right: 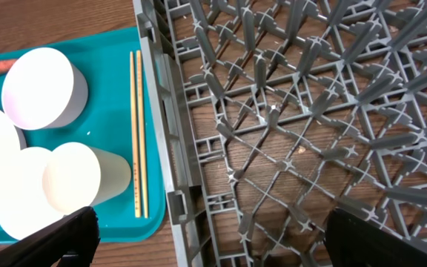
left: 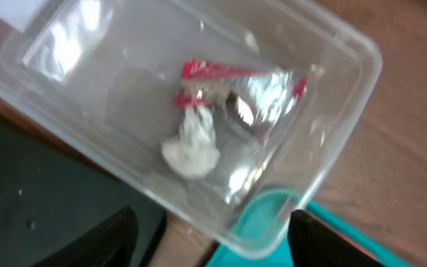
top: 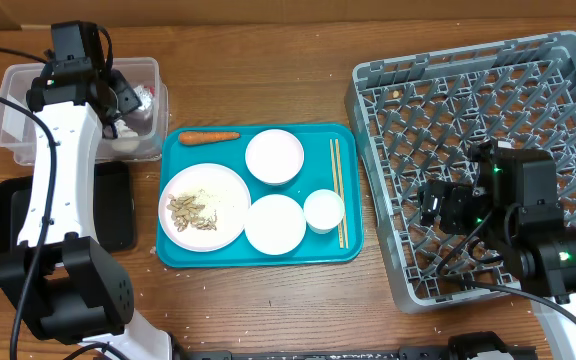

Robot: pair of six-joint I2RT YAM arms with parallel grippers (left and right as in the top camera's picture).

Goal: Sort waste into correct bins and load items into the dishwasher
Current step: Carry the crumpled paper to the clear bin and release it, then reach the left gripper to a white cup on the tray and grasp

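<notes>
Left claw (left: 213, 226): fingers apart, empty, above the clear tub (left: 362, 67).
Waste: red wrapper (left: 221, 71) and white crumpled wad (left: 191, 152) lie in that tub.
Right claw (right: 210, 237): spread wide, empty, over the grey rack (right: 273, 111).
Teal tray (top: 178, 252): carrot (top: 208, 137), plate (top: 226, 188) with scraps (top: 193, 210), bowls (top: 274, 157), cup (top: 323, 211), chopsticks (top: 338, 190).

Nothing legible shows anywhere; the red shiny wrapper (left: 213, 70) in the clear tub (left: 87, 59) is too blurred to read.

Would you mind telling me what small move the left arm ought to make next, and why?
Probably lift the left gripper straight up off the clear tub. Its jaws stand open with nothing between them, the red wrapper lies inside the tub, and the carrot waits on the teal tray, so it seems free to go for that.
</notes>
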